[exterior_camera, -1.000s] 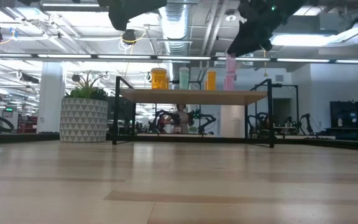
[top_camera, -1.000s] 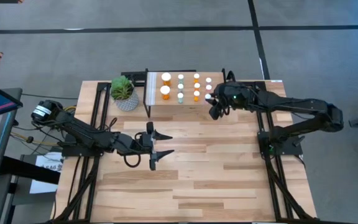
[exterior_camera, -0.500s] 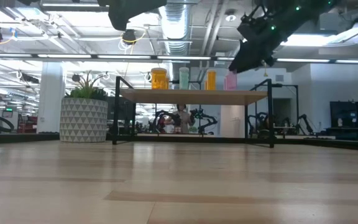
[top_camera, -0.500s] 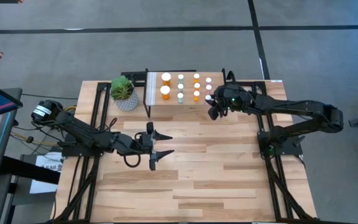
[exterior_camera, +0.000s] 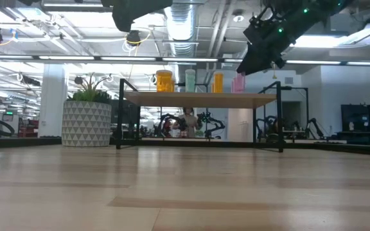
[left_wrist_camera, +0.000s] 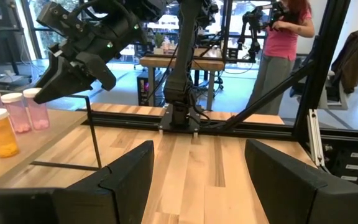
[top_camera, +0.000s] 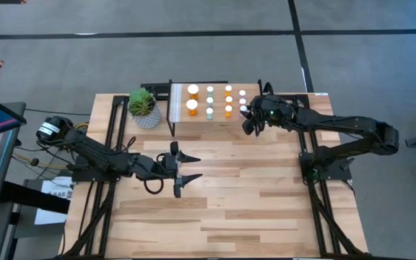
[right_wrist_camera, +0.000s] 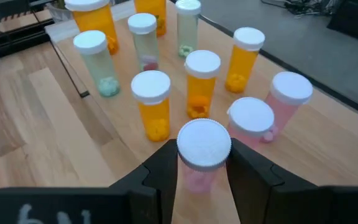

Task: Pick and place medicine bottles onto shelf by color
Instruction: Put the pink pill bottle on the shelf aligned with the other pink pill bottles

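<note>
Right claw (right_wrist_camera: pixel 204 163) is at the end of the low light-wood shelf on black legs (top_camera: pixel 215 124), fingers either side of a pink white-capped pill bottle (right_wrist_camera: pixel 203 152) standing there; can't tell if it's clamped. Other bottles stand alongside. Left claw (top_camera: pixel 183 173) hovers released over the wooden desk (top_camera: pixel 251 195).

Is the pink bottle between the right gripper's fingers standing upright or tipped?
Upright: the pink bottle shows its white cap facing up between the right gripper fingers, on the shelf.
</note>
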